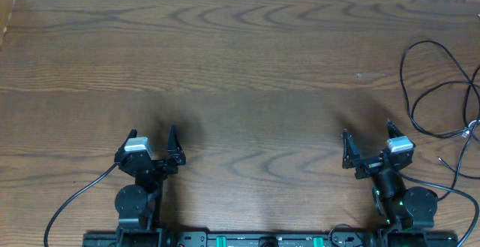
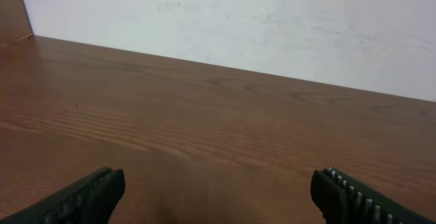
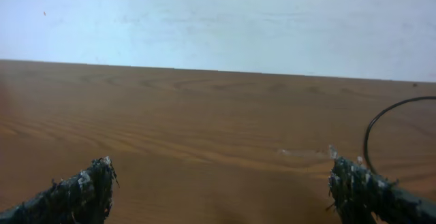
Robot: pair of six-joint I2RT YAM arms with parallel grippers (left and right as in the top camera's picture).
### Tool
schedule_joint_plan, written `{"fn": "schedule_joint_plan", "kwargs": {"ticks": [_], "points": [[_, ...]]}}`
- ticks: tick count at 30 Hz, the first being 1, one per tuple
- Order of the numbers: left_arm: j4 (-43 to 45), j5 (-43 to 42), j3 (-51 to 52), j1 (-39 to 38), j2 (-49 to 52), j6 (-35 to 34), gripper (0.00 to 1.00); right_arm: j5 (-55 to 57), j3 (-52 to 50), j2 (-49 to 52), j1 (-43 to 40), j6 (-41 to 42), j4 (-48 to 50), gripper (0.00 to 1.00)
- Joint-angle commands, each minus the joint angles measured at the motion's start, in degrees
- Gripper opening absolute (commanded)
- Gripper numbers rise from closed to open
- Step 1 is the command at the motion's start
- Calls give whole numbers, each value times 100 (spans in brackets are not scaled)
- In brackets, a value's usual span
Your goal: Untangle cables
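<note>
- The right gripper (image 1: 369, 140) is standing with its jaws spread wide and gripping nothing. The left gripper (image 1: 150, 143), well off to its left, is gaping just as wide and is also empty.
- The cables are lying on the table (image 1: 240, 67) to the right of the right gripper and mostly beyond it. A black cord (image 1: 403, 65) is curling in a large open loop, and another black cord (image 1: 470, 132) seems to be meeting it farther right.
- Both cords are looking light, limp and very thin, so they are likely to slip between the fingers and trail after any pull. A plain run of the black loop, on the side nearest the right gripper and away from the crossing, is looking like the best hold.
- The picture edge is cutting the cords off to the right of the right gripper, so the plugs and the way the cords cross are not showing clearly.
- The right wrist view is catching only an arc of the black cord (image 3: 373, 118).
</note>
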State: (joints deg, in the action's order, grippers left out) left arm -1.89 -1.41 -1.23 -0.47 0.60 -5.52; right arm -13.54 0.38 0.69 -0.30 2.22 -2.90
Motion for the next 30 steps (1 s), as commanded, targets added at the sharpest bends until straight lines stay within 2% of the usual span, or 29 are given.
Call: {"fn": "schedule_joint_plan", "kwargs": {"ticks": [1, 12, 30], "points": [[-232, 74, 101, 24, -37, 92, 92, 9, -7, -42, 35, -317, -48, 99], [-232, 74, 101, 24, -37, 92, 92, 1075, -4, -42, 35, -87, -142, 99], [-232, 74, 101, 24, -37, 92, 92, 1104, -7, -39, 39, -101, -129, 99]]}}
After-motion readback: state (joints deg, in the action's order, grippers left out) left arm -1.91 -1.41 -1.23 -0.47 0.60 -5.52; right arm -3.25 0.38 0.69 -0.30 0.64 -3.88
